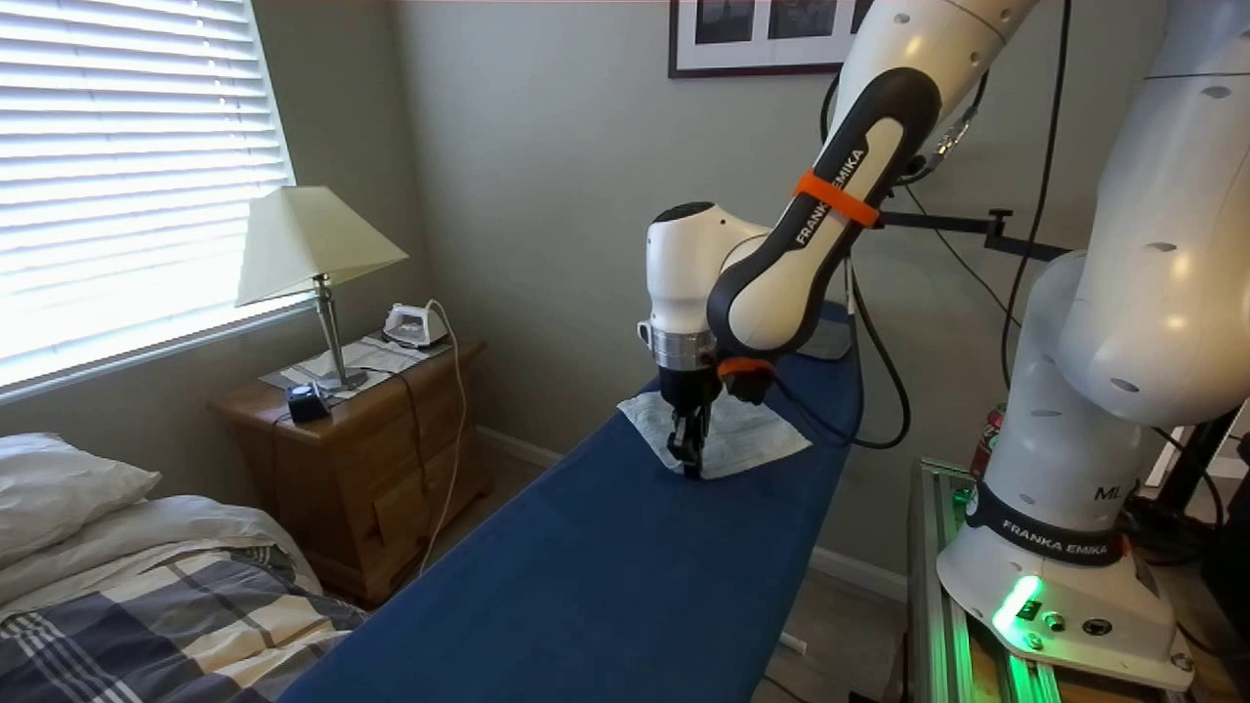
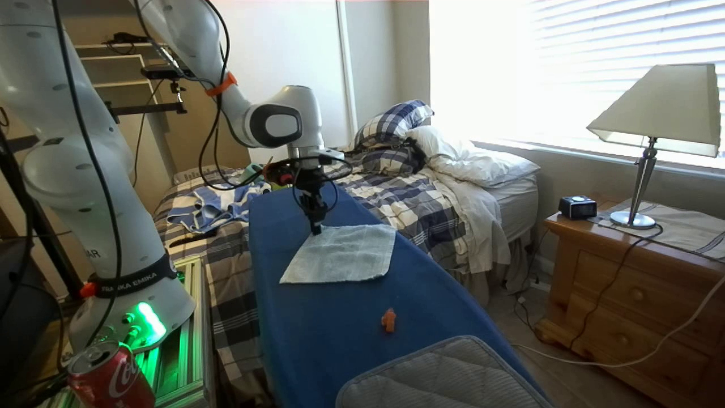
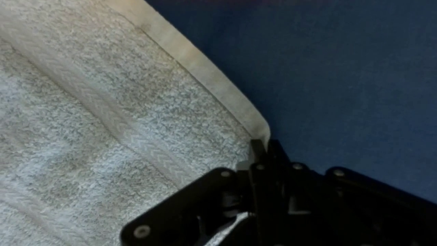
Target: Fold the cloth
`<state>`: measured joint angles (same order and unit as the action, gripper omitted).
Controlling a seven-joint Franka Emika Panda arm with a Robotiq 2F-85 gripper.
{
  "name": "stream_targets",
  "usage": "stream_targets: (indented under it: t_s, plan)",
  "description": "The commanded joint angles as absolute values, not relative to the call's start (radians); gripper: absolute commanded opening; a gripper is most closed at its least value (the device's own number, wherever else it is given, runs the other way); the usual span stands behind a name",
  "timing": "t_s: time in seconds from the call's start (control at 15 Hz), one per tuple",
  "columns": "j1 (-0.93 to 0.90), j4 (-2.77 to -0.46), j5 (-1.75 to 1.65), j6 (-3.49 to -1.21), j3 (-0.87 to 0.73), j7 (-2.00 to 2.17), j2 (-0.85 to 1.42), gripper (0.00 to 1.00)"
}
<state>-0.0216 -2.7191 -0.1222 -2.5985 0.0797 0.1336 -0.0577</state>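
The white cloth [image 1: 757,439] lies mostly flat on the blue ironing board [image 1: 586,596]; it also shows in an exterior view [image 2: 351,258] and fills the left of the wrist view [image 3: 112,89]. It has a stitched hem along its edge. My gripper [image 1: 691,471] points down at the cloth's edge, at what looks like a corner, in both exterior views [image 2: 316,229]. In the wrist view my fingertips [image 3: 267,147] are closed together with the end of the hem pinched between them. The part of the cloth under the gripper is hidden.
A small orange object [image 2: 388,321] and a grey quilted pad [image 2: 442,377] lie on the board beyond the cloth. A bed with plaid bedding [image 2: 391,209] runs alongside. A wooden nightstand [image 1: 332,469] holds a lamp [image 1: 317,244] and an iron [image 1: 415,325]. Cables hang from the arm.
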Motion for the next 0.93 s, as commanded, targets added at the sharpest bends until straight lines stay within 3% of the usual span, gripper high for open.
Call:
stream_targets:
  t_s: [0.0,0.87]
  plan:
    - [-0.011,-2.727,-0.199,-2.589,0.062,0.141,-0.103,0.05]
    - [0.079,-2.743,-0.226,-2.504,-0.017,0.106,-0.255,0.03]
